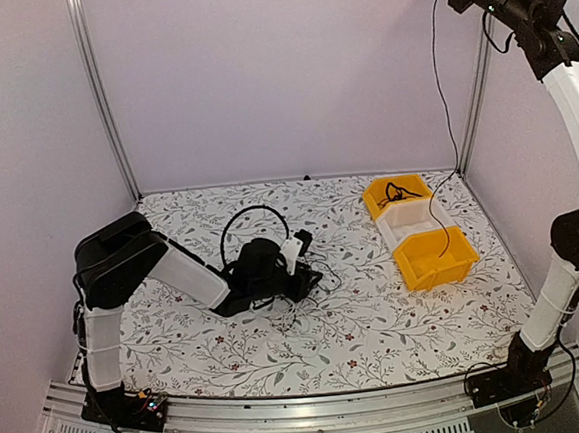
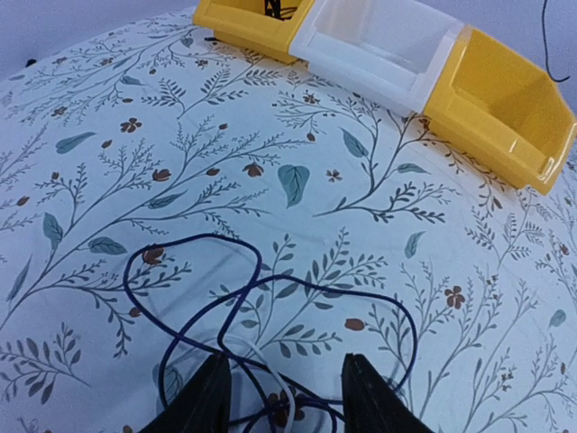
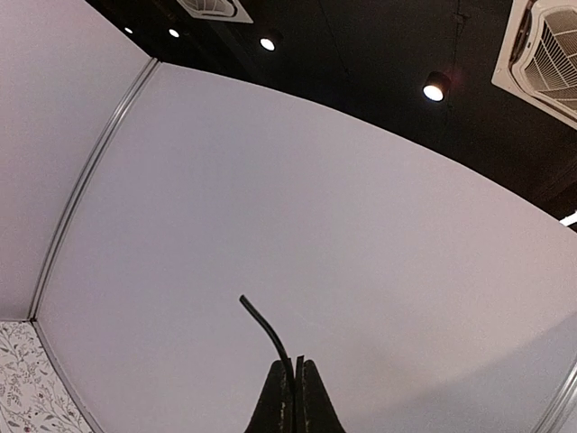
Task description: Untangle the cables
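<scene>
Resting low on the flowery table point(image 1: 378, 320), the left gripper point(image 2: 284, 370) has its jaws apart over a messy pile of black and white cables point(image 2: 257, 257). The right gripper point(image 3: 295, 365) is up high, pinched tight on one black cable point(image 3: 266, 329) that hangs down toward the yellow bins point(image 1: 429, 271).

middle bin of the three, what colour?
The middle bin is white; the left wrist view shows it best.

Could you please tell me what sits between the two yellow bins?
A white bin sits between the far yellow bin and the near yellow bin, touching both; the left wrist view shows it most clearly.
</scene>
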Robot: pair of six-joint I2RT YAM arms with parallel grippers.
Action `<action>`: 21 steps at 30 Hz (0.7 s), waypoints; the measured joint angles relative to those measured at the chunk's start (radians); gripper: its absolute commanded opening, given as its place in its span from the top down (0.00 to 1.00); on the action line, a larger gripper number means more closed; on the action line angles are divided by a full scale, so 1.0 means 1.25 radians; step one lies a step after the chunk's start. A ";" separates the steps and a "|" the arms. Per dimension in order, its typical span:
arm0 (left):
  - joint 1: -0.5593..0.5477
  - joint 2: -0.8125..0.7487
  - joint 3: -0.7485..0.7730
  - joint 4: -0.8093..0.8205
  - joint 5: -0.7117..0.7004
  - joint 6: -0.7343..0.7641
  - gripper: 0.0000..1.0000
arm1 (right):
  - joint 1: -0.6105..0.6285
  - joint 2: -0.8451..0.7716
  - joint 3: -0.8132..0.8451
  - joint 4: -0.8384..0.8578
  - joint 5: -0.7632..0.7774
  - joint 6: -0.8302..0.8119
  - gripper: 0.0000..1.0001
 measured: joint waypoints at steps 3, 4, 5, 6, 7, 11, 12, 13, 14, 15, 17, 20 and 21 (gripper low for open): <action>-0.006 -0.038 -0.030 0.007 0.005 -0.004 0.59 | -0.001 0.032 0.000 0.021 0.036 -0.026 1.00; -0.008 -0.046 -0.035 0.010 0.007 -0.005 0.59 | -0.001 0.041 0.000 0.029 0.046 -0.034 1.00; -0.012 -0.053 -0.038 0.014 0.009 -0.006 0.59 | -0.001 0.047 0.000 0.036 0.055 -0.041 1.00; -0.016 -0.057 -0.039 0.016 0.011 -0.007 0.59 | -0.001 0.052 0.000 0.044 0.061 -0.047 1.00; -0.022 -0.059 -0.040 0.019 0.013 -0.008 0.59 | -0.001 0.059 0.000 0.056 0.072 -0.054 1.00; -0.050 -0.059 -0.040 0.016 0.021 -0.009 0.59 | -0.001 0.081 0.020 0.104 0.096 -0.075 1.00; -0.058 -0.059 -0.040 0.016 0.023 -0.009 0.59 | -0.001 0.087 0.028 0.119 0.101 -0.083 1.00; -0.064 -0.059 -0.039 0.016 0.026 -0.009 0.59 | -0.001 0.092 0.031 0.136 0.106 -0.087 1.00; -0.070 -0.059 -0.039 0.014 0.028 -0.009 0.59 | -0.001 0.096 0.036 0.153 0.110 -0.092 1.00; -0.075 -0.059 -0.039 0.013 0.030 -0.009 0.59 | -0.001 0.100 0.038 0.169 0.114 -0.097 1.00; -0.083 -0.059 -0.037 0.008 0.034 -0.009 0.59 | -0.001 0.107 0.038 0.195 0.120 -0.110 1.00; -0.091 -0.059 -0.033 0.002 0.034 -0.009 0.59 | -0.001 0.113 0.014 0.233 0.138 -0.138 1.00; -0.093 -0.059 -0.033 -0.001 0.035 -0.009 0.59 | -0.001 0.113 -0.008 0.250 0.145 -0.150 1.00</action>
